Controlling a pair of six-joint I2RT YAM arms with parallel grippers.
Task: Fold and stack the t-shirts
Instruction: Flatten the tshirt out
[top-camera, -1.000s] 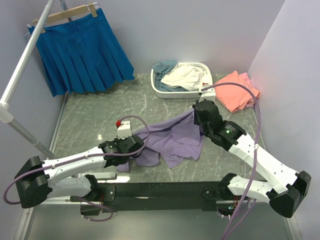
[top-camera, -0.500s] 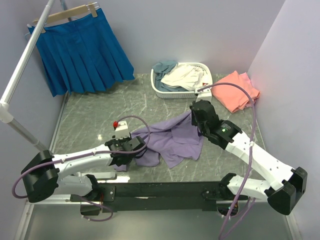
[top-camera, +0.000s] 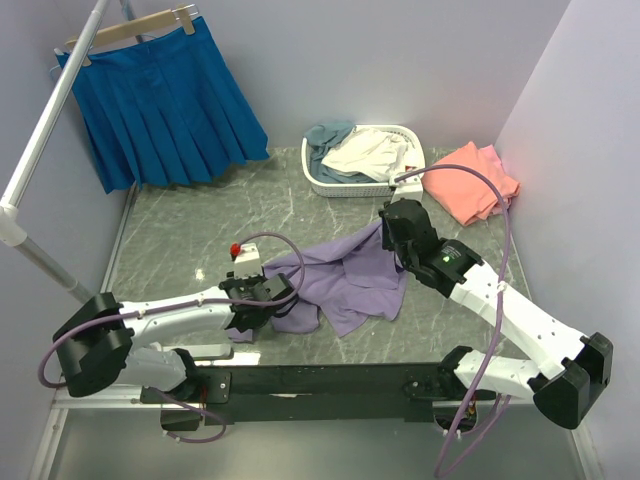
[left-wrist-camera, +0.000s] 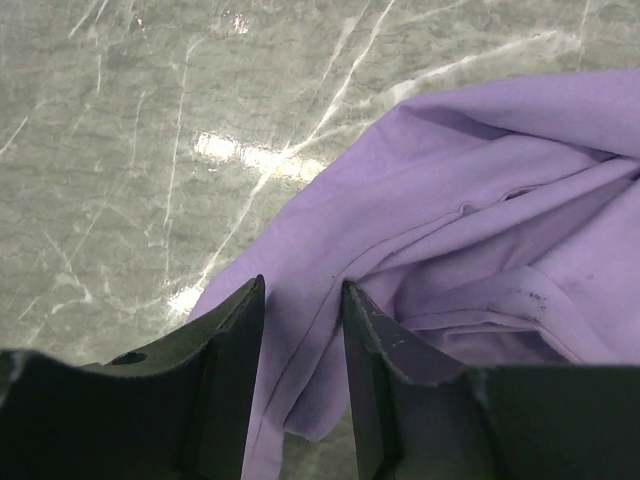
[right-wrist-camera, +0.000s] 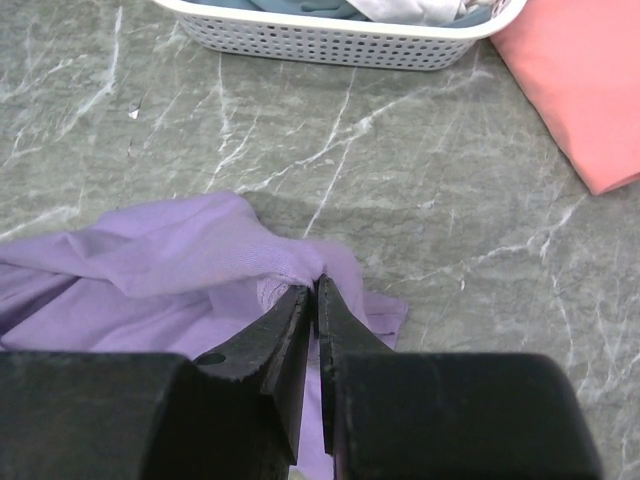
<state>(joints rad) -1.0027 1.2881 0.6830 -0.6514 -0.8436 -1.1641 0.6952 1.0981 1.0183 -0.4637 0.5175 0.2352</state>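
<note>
The lavender-purple t-shirt (top-camera: 345, 275) lies crumpled on the marble table between the arms. My right gripper (top-camera: 392, 228) is shut on its far right corner and pinches a fold of cloth (right-wrist-camera: 300, 262) between the fingertips (right-wrist-camera: 317, 285). My left gripper (top-camera: 262, 300) is open low over the shirt's near left edge, and its jaws (left-wrist-camera: 300, 300) straddle a hem fold of the shirt (left-wrist-camera: 480, 200) without clamping it. Coral-pink t-shirts (top-camera: 470, 185) lie stacked at the far right. A cream-white tee (top-camera: 370, 150) and a grey-blue tee (top-camera: 328, 135) lie in the basket.
The white lattice basket (top-camera: 362, 185) stands at the back centre and also shows in the right wrist view (right-wrist-camera: 330, 42). A bright blue pleated skirt (top-camera: 165, 100) hangs on a hanger from a metal rail (top-camera: 50, 120) at the back left. Walls close the back and right.
My left gripper has turned a little over the shirt's edge. My right gripper has stayed almost still with the pinched corner.
</note>
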